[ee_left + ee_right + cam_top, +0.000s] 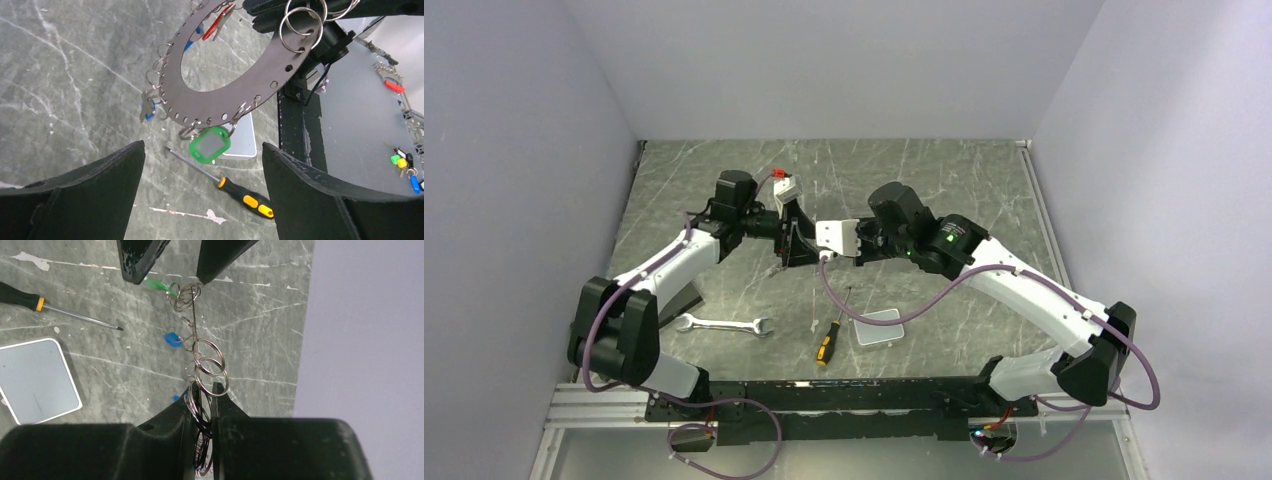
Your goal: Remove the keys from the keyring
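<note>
The keyring [225,97], a flat dark hoop pierced with holes, carried tagged keys [147,107] on split rings [300,27]. The right gripper [202,392] clamped its edge, and the left gripper [202,149] stood wide, apparently clear of it.

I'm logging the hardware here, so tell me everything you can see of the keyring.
The keyring is a flat, dark grey metal ring with a wide central opening and small holes all round its edge. Little silvery split rings hang from those holes, carrying keys with blue, red and green tags. It is held in the air above the table, pinched at one side by the right gripper.
</note>
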Robot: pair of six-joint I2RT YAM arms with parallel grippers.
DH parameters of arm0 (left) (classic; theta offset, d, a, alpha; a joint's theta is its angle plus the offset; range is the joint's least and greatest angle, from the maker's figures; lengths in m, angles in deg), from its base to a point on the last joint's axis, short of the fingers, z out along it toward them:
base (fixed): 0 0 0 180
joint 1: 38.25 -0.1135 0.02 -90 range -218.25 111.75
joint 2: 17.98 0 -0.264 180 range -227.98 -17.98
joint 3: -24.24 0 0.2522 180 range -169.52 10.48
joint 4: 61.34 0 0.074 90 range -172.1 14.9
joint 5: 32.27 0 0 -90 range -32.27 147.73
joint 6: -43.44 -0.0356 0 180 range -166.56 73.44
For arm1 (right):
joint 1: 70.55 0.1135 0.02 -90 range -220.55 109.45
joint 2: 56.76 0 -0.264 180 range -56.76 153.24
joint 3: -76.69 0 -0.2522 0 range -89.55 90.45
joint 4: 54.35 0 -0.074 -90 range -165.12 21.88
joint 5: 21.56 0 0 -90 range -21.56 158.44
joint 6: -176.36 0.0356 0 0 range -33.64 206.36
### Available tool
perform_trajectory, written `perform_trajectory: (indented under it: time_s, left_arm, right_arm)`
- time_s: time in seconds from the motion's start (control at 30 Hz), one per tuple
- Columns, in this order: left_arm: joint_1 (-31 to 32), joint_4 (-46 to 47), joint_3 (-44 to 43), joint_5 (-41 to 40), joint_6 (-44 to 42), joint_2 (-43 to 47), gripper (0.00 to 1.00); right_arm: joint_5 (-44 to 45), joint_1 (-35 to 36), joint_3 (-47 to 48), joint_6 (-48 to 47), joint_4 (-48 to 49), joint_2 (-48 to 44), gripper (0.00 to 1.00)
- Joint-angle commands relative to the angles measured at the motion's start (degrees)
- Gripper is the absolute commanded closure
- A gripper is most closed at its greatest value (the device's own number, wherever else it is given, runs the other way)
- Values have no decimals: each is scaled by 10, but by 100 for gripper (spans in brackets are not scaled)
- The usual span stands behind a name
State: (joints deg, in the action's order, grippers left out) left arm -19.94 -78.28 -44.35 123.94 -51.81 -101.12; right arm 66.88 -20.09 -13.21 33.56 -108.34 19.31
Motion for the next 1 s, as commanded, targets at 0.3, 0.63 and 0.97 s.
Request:
perform_trajectory:
  time_s: [0.3,0.63,0.97]
  left_arm:
    - [19,179,24,64,141,-13,43]
    - [19,298,42,73,242,-21,65]
    - [19,323,45,41,260,-31,38]
  right_arm:
    - [50,8,50,10,52,-4,100]
    - [51,8,47,20,57,-7,100]
    - [42,8,52,34,56,-8,100]
